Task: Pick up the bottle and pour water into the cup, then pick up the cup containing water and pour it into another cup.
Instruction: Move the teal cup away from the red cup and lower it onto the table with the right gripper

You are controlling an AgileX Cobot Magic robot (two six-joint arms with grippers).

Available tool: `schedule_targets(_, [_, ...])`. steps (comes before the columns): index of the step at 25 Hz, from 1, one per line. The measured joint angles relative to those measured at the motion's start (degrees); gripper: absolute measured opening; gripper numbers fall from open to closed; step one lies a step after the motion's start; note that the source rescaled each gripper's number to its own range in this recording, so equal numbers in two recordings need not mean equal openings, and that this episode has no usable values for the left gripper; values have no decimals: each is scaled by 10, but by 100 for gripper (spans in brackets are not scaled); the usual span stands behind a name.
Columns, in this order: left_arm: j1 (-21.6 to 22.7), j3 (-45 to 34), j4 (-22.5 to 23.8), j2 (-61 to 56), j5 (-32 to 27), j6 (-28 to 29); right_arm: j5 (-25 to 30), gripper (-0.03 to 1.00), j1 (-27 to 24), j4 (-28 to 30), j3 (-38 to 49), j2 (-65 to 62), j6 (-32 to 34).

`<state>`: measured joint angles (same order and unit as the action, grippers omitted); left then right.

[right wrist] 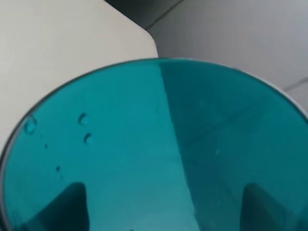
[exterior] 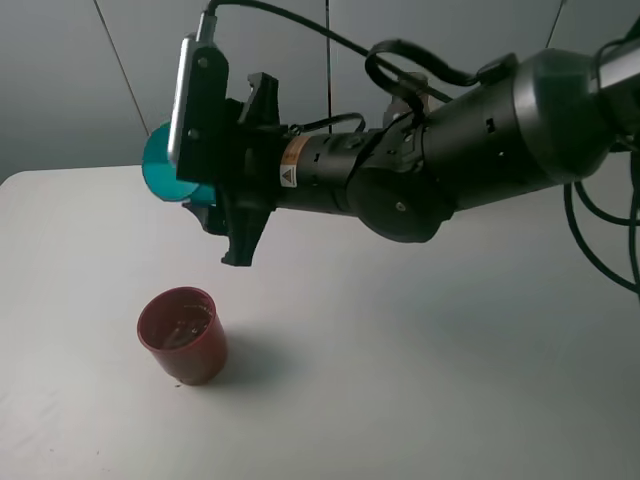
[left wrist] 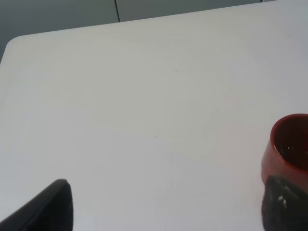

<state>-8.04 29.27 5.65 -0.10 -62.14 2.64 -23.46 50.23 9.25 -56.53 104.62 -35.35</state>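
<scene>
My right gripper (exterior: 205,195) holds the teal cup (exterior: 160,165) tipped on its side, high above the table (exterior: 400,380) and off-line from the red-brown cup (exterior: 183,335); any remaining water could splash outside.

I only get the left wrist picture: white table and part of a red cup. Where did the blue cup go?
Observer: The right pincer holds the teal cup in the air, tipped on its side, up and behind the red cup.
Operator: Anything in the teal one?
Observer: The right wrist view shows only a few droplets on its wall.
Operator: And the red cup?
Observer: It stands upright on the table, with what looks like liquid inside.
</scene>
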Motion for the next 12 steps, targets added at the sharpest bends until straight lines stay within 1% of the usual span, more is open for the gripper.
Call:
schedule_targets(3, [0,0,0,0,0,0,7,8,-26,-14,0,-23,148])
schedule_targets(5, [0,0,0,0,0,0,22,8,-37,-39,0,-34,199])
schedule_targets(8, [0,0,0,0,0,0,60,8,-46,-82,0,-39,224])
schedule_targets(12, [0,0,0,0,0,0,112,8,-51,-129,0,-39,231])
